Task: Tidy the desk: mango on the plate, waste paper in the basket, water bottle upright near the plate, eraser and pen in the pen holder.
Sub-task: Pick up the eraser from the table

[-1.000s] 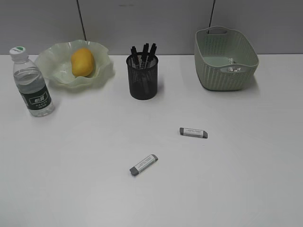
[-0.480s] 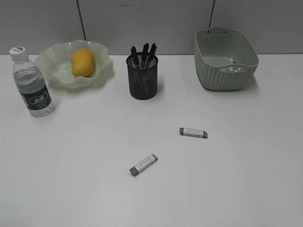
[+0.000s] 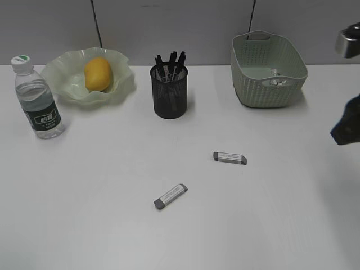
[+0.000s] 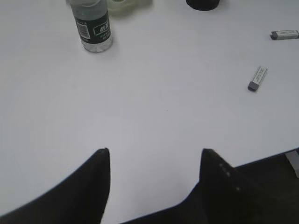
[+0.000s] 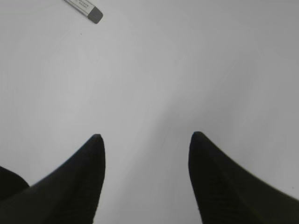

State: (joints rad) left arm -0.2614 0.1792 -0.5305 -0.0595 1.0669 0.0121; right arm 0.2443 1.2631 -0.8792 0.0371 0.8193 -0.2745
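two erasers lie flat on the desk point(image 3: 84, 225), short of the pen holder point(image 3: 169, 93): the right eraser point(image 3: 229, 158) in front and to its right, the left eraser point(image 3: 170, 196) nearer the front edge. both grippers are spread and empty; the right gripper point(image 5: 145, 140) hovers over bare desk. best to centre it over the right eraser, jaws across the narrow width, then descend squarely before closing
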